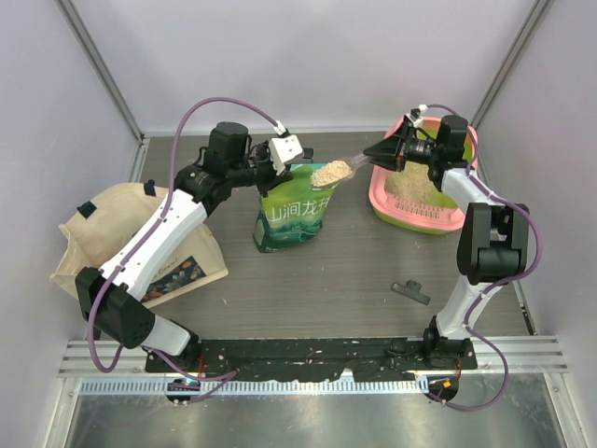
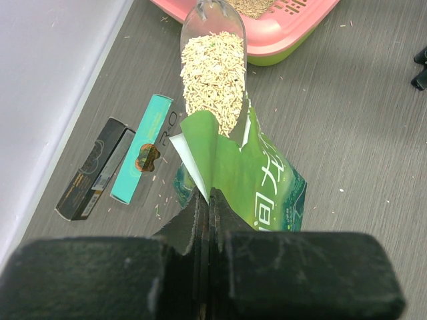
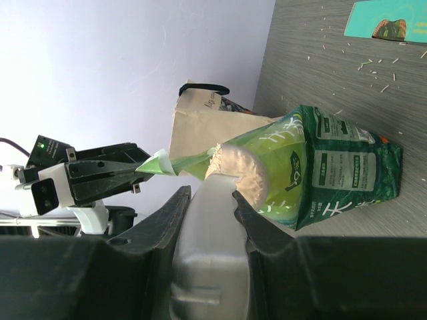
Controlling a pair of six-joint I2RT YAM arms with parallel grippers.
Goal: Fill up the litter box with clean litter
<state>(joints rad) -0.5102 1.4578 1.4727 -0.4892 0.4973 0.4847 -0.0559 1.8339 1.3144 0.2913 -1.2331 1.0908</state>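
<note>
1. Step: scoopful mid-transfer, upper centre. The right fingers (image 1: 385,152), partly open, grip the clear plastic scoop (image 1: 347,168), which is heaped with pale beige granular litter (image 1: 330,174).
2. The left fingers (image 2: 203,213) are shut on the torn lip of the green printed bag (image 2: 267,180).
3. Next: move level over the pink-rimmed, green-basined plastic litter box (image 1: 384,211), upper right, then tip.

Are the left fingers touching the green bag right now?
Touching. The left wrist view shows the left fingers shut on the torn top flap of the green bag.

grey wood-grain table (image 1: 354,271) carries the litter box (image 1: 410,222), green bag (image 1: 289,224), tote bag (image 1: 103,233), black clip (image 1: 410,291).
</note>
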